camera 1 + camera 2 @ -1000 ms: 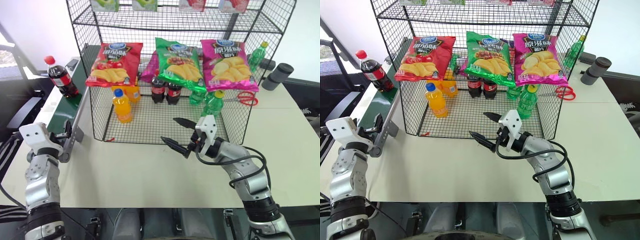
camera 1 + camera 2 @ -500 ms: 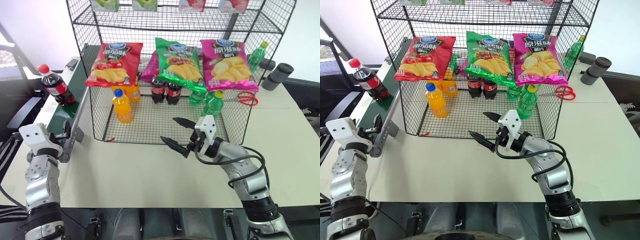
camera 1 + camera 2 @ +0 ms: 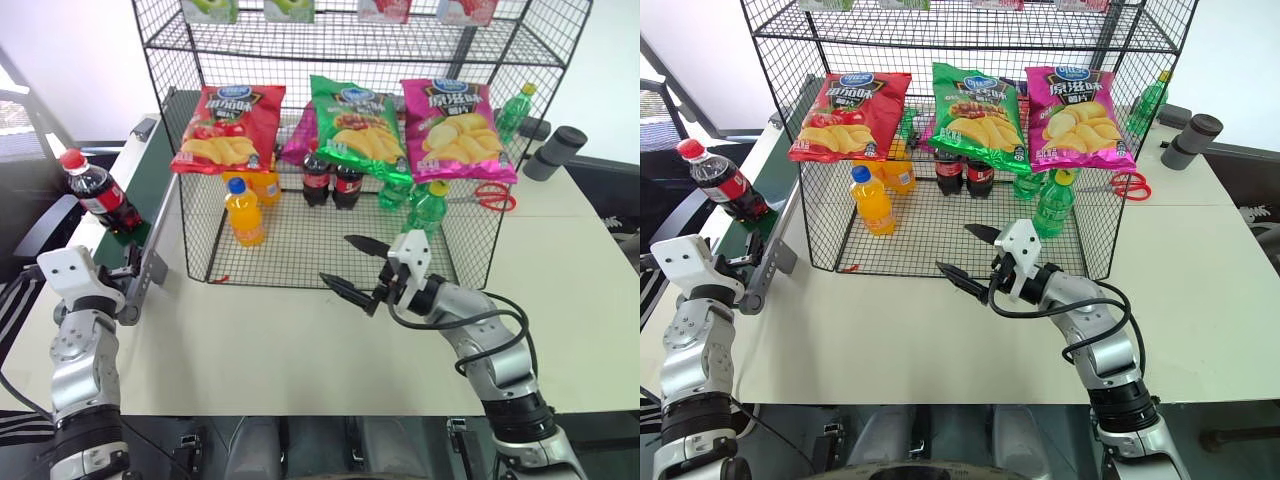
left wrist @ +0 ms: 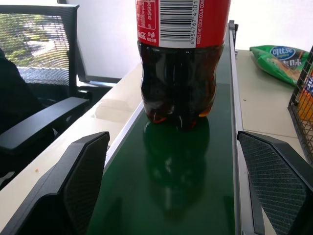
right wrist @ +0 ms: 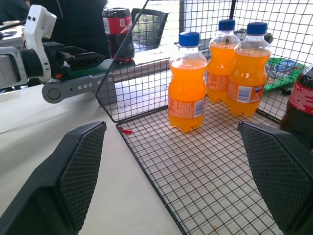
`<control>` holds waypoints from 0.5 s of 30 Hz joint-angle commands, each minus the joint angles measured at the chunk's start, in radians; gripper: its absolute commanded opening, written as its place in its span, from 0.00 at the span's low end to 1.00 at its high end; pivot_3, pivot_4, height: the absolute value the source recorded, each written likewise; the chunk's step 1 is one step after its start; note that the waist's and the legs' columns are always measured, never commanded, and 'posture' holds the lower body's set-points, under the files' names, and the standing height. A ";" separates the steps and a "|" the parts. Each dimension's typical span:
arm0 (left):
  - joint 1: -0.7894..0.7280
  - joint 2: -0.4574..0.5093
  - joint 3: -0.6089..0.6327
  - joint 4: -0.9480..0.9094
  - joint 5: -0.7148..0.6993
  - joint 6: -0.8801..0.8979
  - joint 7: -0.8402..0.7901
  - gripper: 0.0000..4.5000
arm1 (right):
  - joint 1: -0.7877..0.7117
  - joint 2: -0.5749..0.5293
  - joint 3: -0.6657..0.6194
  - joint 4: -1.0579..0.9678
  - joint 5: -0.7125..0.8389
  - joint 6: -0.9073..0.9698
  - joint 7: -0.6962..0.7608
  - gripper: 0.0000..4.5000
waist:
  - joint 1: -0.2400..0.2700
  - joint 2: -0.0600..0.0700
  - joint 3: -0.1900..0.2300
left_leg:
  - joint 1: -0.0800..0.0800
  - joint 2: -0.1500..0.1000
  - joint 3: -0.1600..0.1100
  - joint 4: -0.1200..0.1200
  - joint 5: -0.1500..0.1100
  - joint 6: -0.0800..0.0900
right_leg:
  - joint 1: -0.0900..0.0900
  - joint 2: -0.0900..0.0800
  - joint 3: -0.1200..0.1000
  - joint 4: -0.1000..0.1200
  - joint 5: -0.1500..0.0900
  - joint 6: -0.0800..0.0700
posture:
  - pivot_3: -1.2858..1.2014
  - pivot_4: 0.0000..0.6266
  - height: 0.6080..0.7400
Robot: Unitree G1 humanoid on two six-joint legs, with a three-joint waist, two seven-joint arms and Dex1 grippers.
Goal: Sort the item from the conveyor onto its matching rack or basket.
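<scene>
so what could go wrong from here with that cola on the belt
The cola bottle stands upright on the conveyor, just ahead of the open left gripper. It is tall and narrow, so a late or off-centre close could tip it off the belt's edge.

Inside the rack, the orange soda bottle stands at the front, ahead of the other cola bottles. Carrying the bottle in low could knock it over.

The cola bottle point(image 4: 183, 58) loses its cap and upper label past the left wrist view's edge
</scene>
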 commanded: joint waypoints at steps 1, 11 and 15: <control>-0.004 0.018 0.023 -0.033 0.003 -0.028 0.011 1.00 | -0.014 0.006 -0.001 -0.016 0.004 -0.019 0.001 1.00 | 0.000 0.000 0.000 | 0.000 0.000 0.000 0.000 0.000 0.000 | 0.000 0.000 0.000 0.000 0.000 0.000 | 0.52 0.24 1.00; -0.005 0.023 0.025 -0.035 0.008 -0.044 0.028 1.00 | -0.010 0.006 0.001 -0.017 0.004 -0.020 0.001 1.00 | 0.000 0.000 0.000 | 0.000 0.000 0.000 0.000 0.000 0.000 | 0.000 0.000 0.000 0.000 0.000 0.000 | 0.52 0.24 1.00; -0.005 0.026 0.025 -0.036 0.006 -0.052 0.029 1.00 | -0.010 0.005 0.001 -0.017 0.004 -0.021 0.002 1.00 | 0.000 0.000 0.000 | 0.000 0.000 0.000 0.000 0.000 0.000 | 0.000 0.000 0.000 0.000 0.000 0.000 | 0.52 0.24 1.00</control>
